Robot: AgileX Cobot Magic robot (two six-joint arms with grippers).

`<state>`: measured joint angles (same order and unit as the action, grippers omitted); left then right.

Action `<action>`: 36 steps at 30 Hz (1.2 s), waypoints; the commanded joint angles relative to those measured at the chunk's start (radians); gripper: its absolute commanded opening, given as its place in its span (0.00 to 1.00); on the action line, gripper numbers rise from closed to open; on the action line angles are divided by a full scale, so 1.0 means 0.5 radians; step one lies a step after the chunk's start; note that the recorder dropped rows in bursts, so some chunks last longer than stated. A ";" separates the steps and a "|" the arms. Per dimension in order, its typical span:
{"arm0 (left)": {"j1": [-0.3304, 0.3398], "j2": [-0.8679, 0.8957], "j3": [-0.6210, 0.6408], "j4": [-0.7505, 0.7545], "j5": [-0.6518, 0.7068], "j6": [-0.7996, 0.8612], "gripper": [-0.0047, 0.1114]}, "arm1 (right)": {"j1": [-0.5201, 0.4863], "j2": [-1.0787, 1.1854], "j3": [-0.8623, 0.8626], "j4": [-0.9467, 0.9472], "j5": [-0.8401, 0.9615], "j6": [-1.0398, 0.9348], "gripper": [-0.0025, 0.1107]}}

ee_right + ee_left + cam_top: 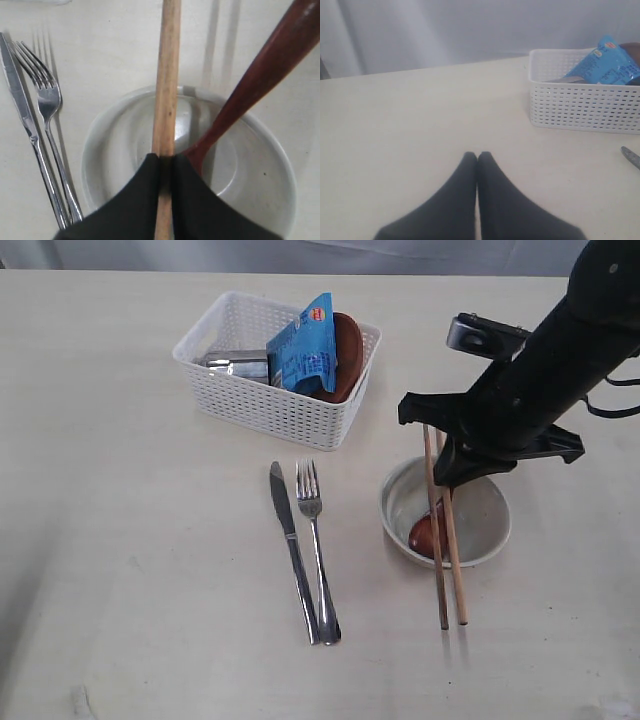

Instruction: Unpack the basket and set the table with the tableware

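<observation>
My right gripper (443,472), at the right of the exterior view, is clamped on the 2 chopsticks (441,590) over the bowl (490,520), while my left gripper (477,156) sits pressed together above the table (395,125).

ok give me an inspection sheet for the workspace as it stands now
surface: table pale cream, no spills seen
job's things: basket holds steel cup and brown plate; knife and fork side by side on table; spoon in bowl; chopsticks over bowl
clutter: blue packet in basket
grippers: left gripper shut, holding nothing; right gripper shut on chopsticks above bowl
cables: black cable beside right arm
surroundings: pale curtain behind table
</observation>
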<state>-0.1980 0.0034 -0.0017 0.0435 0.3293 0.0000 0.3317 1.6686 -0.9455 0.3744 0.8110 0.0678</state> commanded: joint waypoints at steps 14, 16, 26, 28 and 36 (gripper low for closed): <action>0.005 -0.007 0.003 0.009 -0.006 0.000 0.04 | -0.002 0.012 -0.010 -0.079 0.004 0.027 0.02; 0.005 -0.007 0.003 0.009 -0.006 0.000 0.04 | -0.002 0.029 -0.010 -0.088 0.018 0.027 0.02; 0.005 -0.007 0.003 0.009 -0.006 0.000 0.04 | -0.002 0.087 -0.012 -0.022 -0.023 0.037 0.02; 0.005 -0.007 0.003 0.009 -0.006 0.000 0.04 | -0.002 0.087 -0.012 -0.022 -0.023 0.037 0.02; 0.005 -0.007 0.003 0.009 -0.006 0.000 0.04 | -0.002 0.087 -0.012 -0.073 -0.012 0.037 0.02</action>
<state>-0.1980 0.0034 -0.0017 0.0435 0.3293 0.0000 0.3317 1.7105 -0.9455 0.3488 0.8098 0.0824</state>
